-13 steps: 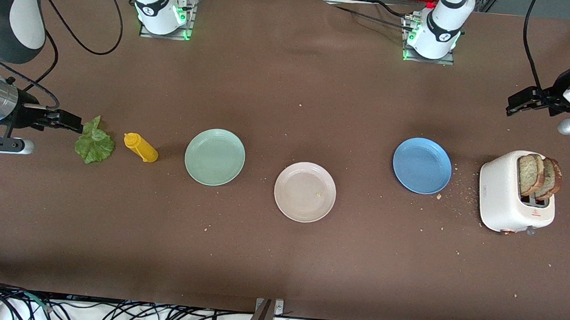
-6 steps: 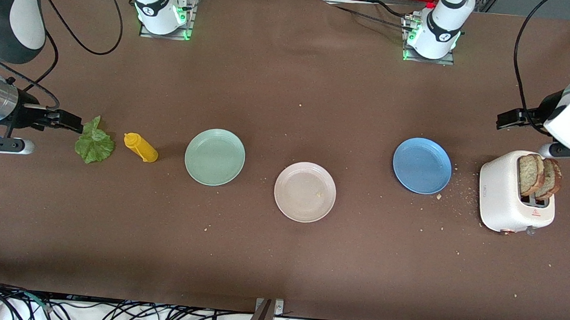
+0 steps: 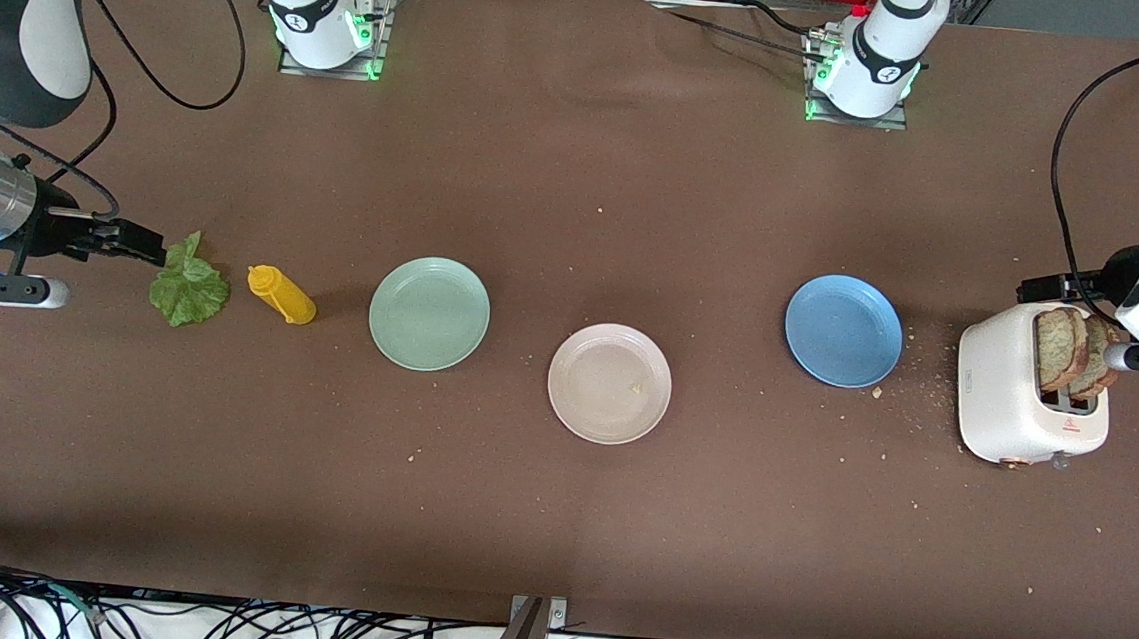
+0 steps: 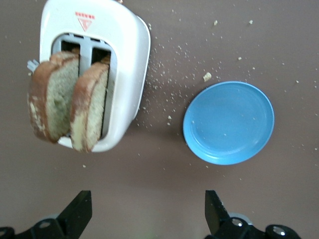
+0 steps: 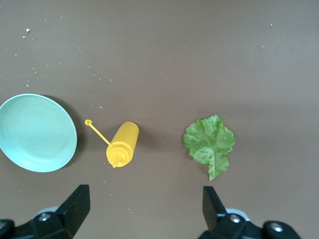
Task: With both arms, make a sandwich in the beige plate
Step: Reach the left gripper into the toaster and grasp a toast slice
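Two bread slices stand upright in the white toaster. The left gripper, fingers spread wide, hovers just beside it. The right gripper, also spread, waits by the lettuce leaf. The beige plate sits bare, well apart from the toaster.

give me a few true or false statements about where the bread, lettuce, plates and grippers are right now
1. Both bread slices stand in the toaster. True.
2. The beige plate holds a lettuce leaf. False: the lettuce leaf lies on the table near the right gripper.
3. The left gripper is open beside the toaster. True.
4. The yellow bottle stands upright on the mint green plate. False: it stands on the table between the leaf and the mint green plate.
5. The blue plate sits between the beige plate and the toaster. True.
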`<state>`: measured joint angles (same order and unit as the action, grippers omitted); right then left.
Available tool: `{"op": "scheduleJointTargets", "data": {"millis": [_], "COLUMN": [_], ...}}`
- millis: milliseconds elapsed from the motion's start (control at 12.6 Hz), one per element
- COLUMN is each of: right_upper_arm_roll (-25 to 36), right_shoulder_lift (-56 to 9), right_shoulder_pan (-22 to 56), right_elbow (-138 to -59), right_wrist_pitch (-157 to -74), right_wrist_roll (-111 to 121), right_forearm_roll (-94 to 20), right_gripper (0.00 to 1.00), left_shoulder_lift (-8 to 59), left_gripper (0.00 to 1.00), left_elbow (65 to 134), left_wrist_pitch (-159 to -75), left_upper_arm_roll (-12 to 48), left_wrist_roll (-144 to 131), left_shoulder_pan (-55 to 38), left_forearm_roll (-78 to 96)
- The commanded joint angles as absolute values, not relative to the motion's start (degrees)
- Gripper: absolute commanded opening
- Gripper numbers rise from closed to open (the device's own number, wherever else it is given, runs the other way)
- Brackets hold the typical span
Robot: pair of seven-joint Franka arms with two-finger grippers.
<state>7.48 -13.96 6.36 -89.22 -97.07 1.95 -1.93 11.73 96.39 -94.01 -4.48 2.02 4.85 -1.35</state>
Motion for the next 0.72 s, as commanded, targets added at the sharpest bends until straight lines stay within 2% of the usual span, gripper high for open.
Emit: {"op": "scheduleJointTargets", "data": {"millis": [0, 637], "right_upper_arm_roll": [7.2, 7.2], "right_shoulder_lift": [-14.0, -14.1], "right_shoulder_pan": [6.1, 5.8], "right_elbow": [-88.9, -88.9], "right_wrist_pitch": [-96.5, -96.5], "right_wrist_roll": [1.8, 2.1], "right_forearm_roll": [-1.8, -1.8], "right_gripper": [1.00, 1.00], "left_shoulder_lift": [14.2, 19.9], "left_gripper": [1.00, 1.00], "left_elbow": [95.6, 95.6], "left_wrist_pitch": [-96.4, -102.8], "left_upper_arm_roll": [-4.2, -4.2], "left_wrist_roll": [8.5, 12.7], "left_shoulder_pan": [6.8, 10.6], "left_forearm_roll": [-1.6, -1.8]}}
